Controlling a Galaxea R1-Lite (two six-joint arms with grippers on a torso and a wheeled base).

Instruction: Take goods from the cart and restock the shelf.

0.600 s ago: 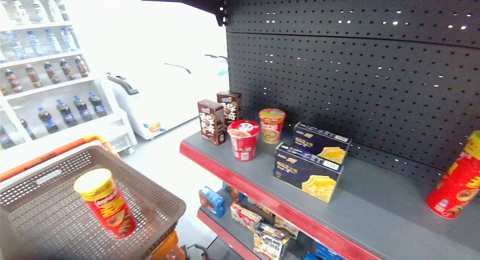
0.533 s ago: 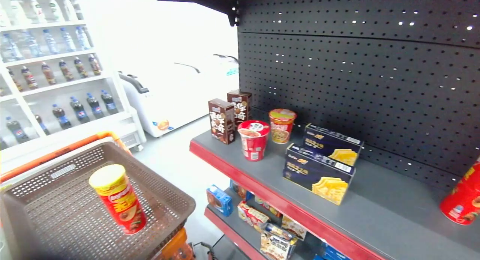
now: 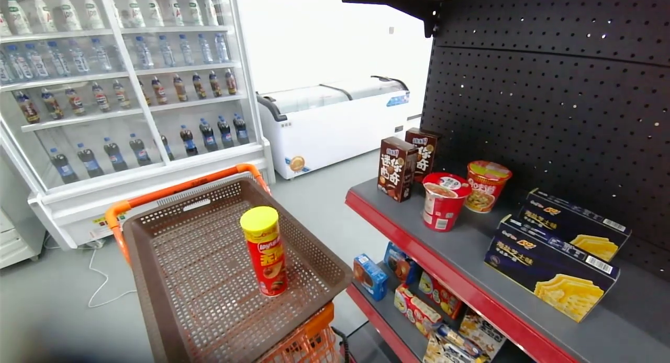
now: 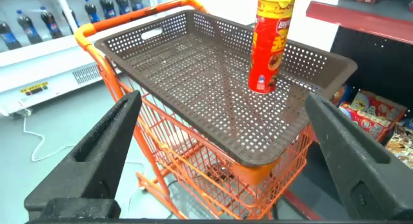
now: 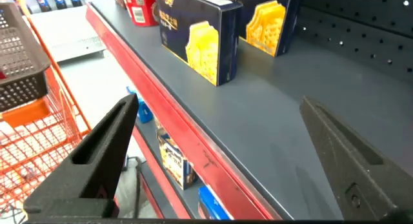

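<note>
Because the head camera has been swinging round since the earlier frames, the whole scene is sitting further right in the frame, and none of the goods themselves are shifting. The cart (image 3: 172,189) is now lying in the lower middle instead of the lower left corner, the shelf (image 3: 471,263) is crowding the right side, and the bottle fridge (image 3: 120,80) is filling the upper left.

The can (image 3: 265,252) is standing upright in the brown basket (image 3: 199,295) on the cart, just below the frame's centre, toward the basket's right rim but not touching it. It is showing a red body, a yellow lid and a yellow band under the lid. From the left wrist it is again standing straight on the basket's perforated floor (image 4: 271,43).

On the shelf, at middle right, two brown boxes (image 3: 397,169), two cups (image 3: 442,200) and two dark blue boxes (image 3: 549,261) are standing in short rows running back toward the pegboard.

The left pincer (image 4: 222,111) is gaping wide, holding nothing and touching nothing, and is hanging near the cart with the basket and can lying beyond its fingers. The right pincer (image 5: 219,108) is likewise spreading wide and carrying nothing, and is hovering by the shelf's red front edge, near the blue boxes.
</note>
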